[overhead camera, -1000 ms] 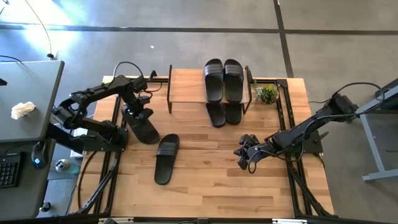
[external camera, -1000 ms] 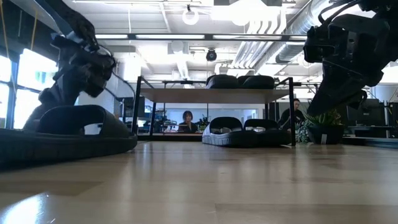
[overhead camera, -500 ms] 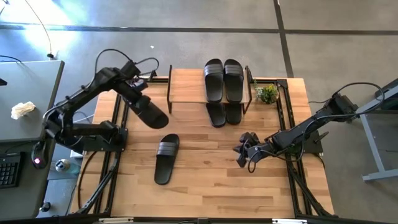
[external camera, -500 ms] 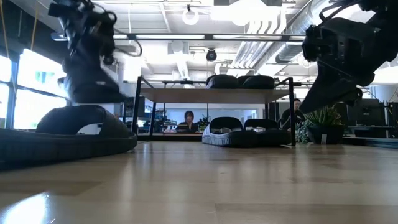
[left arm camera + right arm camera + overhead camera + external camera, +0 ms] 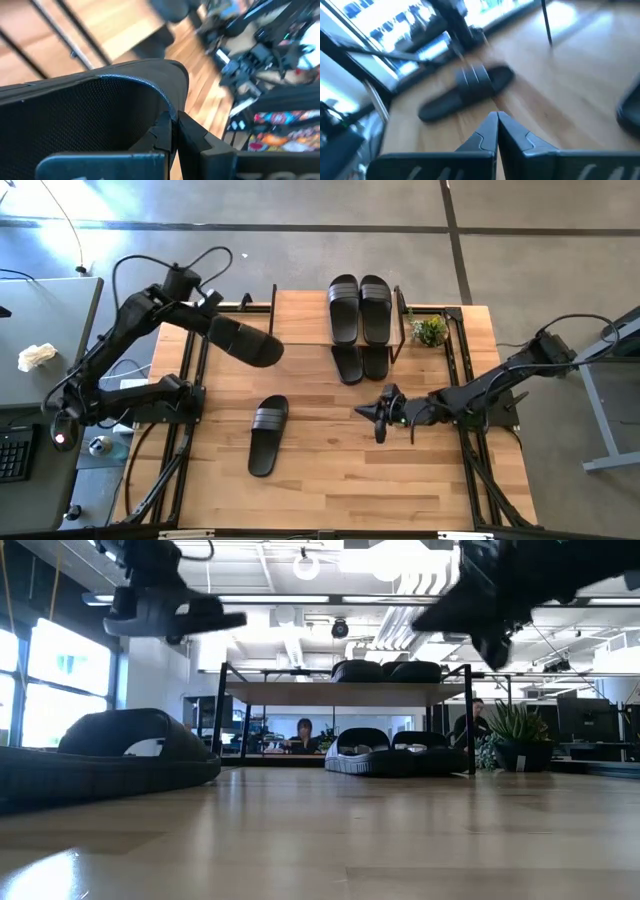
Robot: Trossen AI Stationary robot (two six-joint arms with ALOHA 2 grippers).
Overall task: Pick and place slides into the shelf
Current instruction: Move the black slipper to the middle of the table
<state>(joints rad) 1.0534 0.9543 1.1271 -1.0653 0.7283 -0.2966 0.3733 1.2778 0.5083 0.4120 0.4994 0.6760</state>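
With four slides already sitting on the shelf (image 5: 300, 310), two on top and two underneath, the left gripper (image 5: 215, 326) is clamping a fifth slide (image 5: 246, 342) in the air beside it. One slide (image 5: 266, 434) is lying mid-table; the right gripper (image 5: 381, 414), pinched shut and empty, is hovering nearby.

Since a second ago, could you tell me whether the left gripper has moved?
Yes. The left gripper, shut on a slide, has risen off the table and swung toward the shelf.
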